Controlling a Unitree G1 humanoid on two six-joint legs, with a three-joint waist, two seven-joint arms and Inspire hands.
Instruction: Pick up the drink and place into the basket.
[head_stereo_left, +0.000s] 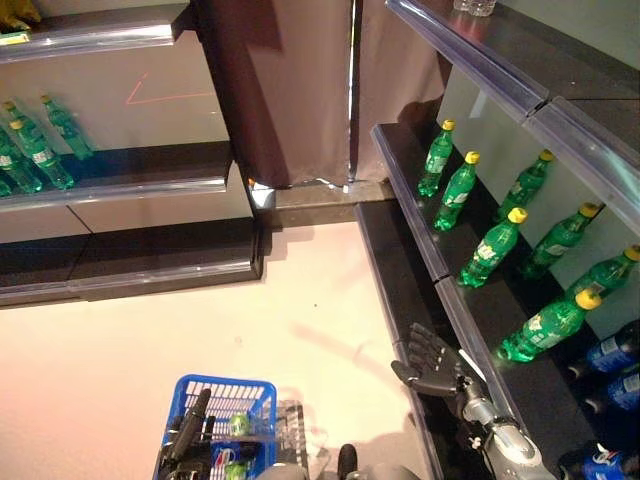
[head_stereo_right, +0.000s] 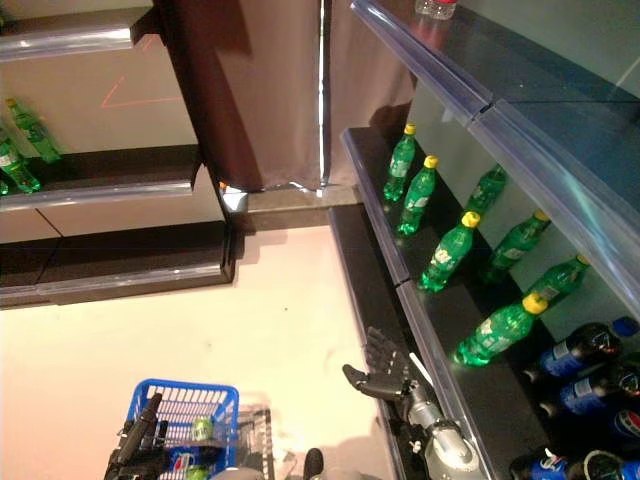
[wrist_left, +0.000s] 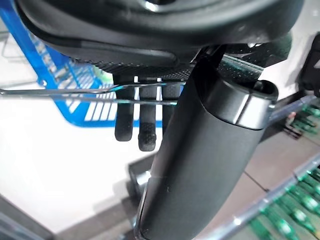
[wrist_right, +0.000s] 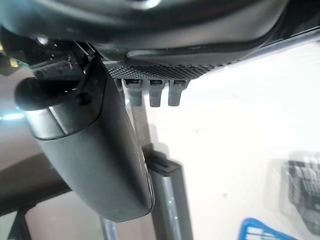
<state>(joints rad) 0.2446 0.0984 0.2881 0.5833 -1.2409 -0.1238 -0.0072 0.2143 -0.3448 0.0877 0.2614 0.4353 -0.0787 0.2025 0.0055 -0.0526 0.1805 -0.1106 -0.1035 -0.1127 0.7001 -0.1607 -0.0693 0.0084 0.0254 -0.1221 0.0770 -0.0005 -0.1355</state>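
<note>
Green drink bottles with yellow caps stand in a row on the dark shelf at the right; the nearest one (head_stereo_left: 545, 325) leans just past my right hand (head_stereo_left: 432, 365). That hand is open, its fingers spread, hovering by the shelf's front rail and touching no bottle. The blue basket (head_stereo_left: 228, 382) hangs at the lower left with a green can (head_stereo_left: 238, 424) and another drink inside. My left hand (head_stereo_left: 190, 425) is over it, and in the left wrist view its fingers (wrist_left: 145, 130) hook round the thin wire handle (wrist_left: 60, 91).
Dark blue-labelled bottles (head_stereo_left: 610, 350) lie further along the right shelf. Above it runs a second shelf with a glossy rail (head_stereo_left: 500, 75). More green bottles (head_stereo_left: 40, 150) stand on the left-hand shelving. Pale floor lies between the two shelf units.
</note>
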